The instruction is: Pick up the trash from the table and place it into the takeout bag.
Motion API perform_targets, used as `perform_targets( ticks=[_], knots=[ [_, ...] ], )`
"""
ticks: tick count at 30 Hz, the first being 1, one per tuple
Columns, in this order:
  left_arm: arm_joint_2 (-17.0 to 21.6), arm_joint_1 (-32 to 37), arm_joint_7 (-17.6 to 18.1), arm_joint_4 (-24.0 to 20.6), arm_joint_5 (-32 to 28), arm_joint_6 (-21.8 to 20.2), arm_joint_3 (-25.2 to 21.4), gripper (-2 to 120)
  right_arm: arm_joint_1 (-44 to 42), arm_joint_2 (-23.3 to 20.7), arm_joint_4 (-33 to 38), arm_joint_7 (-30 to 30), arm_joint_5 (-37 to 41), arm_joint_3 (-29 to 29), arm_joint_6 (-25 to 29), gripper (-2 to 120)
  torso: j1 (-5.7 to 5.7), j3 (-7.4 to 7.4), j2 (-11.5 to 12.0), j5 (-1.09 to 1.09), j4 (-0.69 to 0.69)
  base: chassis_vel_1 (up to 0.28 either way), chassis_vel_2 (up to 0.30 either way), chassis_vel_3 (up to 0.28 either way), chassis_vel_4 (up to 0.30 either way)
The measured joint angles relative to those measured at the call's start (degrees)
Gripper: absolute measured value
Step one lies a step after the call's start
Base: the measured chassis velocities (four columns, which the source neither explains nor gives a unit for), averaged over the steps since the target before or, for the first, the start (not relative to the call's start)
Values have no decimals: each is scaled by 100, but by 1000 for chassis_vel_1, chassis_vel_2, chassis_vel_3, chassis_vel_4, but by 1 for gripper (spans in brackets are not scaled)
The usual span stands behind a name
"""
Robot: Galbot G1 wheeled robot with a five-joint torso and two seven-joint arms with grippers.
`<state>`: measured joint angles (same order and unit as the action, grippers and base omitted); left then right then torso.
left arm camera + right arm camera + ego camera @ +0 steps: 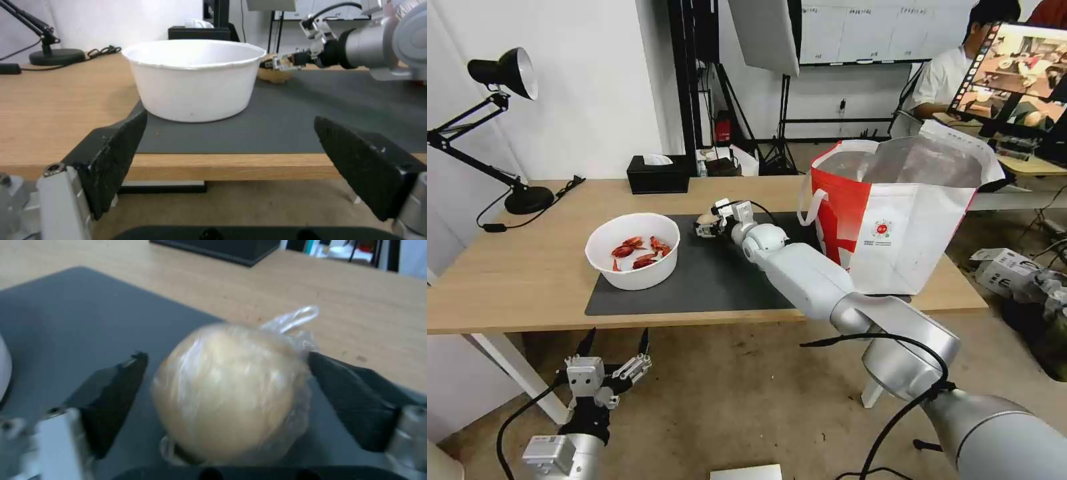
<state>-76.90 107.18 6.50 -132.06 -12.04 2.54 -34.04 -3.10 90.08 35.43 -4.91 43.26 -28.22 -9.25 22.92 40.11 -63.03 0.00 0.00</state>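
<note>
Glossy clear film wraps the beige lump [231, 390] (matt mat [66, 323], wood-grain table [356, 300]).

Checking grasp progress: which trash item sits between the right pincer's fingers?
The beige knotted lump, at the mat's far edge. The bowl of red shells stands apart, nearer the right pincer.

The left gripper [231, 160] gapes wide before the table [53, 103] edge, facing the white bowl [193, 80] on the grey mat [285, 126].
</note>
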Motion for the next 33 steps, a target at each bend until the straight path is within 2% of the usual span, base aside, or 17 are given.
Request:
perform_targets(
  ticks=[3,4,7,8,11,12,15,16,19,24,27,28,31,33],
  knots=[
    [23,4,3,-8,-34,15,-52,100,-27,-3,7,-29,20,1,-38,77,0,0,0,0,0,0,0,0,0],
    [23,4,3,-8,-34,15,-52,100,-27,-3,7,-29,20,1,-38,77,0,0,0,0,0,0,0,0,0],
    [29,16,9,-8,-48,42,-61,100,-49,-6,37,-20,37,3,-43,62,0,0,0,0,0,0,0,0,0],
    [29,16,9,-8,-48,42,-61,100,-49,-6,37,-20,37,3,-43,62,0,0,0,0,0,0,0,0,0],
    [31,5,14,-14,-50,44,-44,100,-81,-12,109,49,53,12,-52,47,0,0,0,0,0,0,0,0,0],
    [31,5,14,-14,-50,44,-44,100,-81,-12,109,49,53,12,-52,47,0,0,0,0,0,0,0,0,0],
    [45,-2,20,-17,-51,45,-39,100,-124,-40,246,121,89,13,-101,32,0,0,0,0,0,0,0,0,0],
    [45,-2,20,-17,-51,45,-39,100,-124,-40,246,121,89,13,-101,32,0,0,0,0,0,0,0,0,0],
    [53,-1,26,-24,-52,45,-37,100,-145,-95,363,187,168,-27,-123,18,0,0,0,0,0,0,0,0,0],
    [55,11,30,-58,-52,44,-39,100,-192,-243,658,399,196,-67,-144,7,0,0,0,0,1,0,0,0,0],
    [51,25,33,-82,-46,42,-39,100,-365,-629,1485,1098,204,-91,-258,4,1,0,0,0,0,0,0,0,0],
    [51,25,33,-82,-46,42,-39,100,-365,-629,1485,1098,204,-91,-258,4,1,0,0,0,0,0,0,0,0],
    [39,43,34,-88,-20,40,-20,100,-679,-1289,2765,1870,305,-133,-444,4,0,0,0,1,0,0,0,0,0],
    [35,46,35,-89,-15,40,-16,100,-760,-1431,3030,1999,330,-133,-478,4,0,0,0,1,-1,0,0,0,0]
  ],
)
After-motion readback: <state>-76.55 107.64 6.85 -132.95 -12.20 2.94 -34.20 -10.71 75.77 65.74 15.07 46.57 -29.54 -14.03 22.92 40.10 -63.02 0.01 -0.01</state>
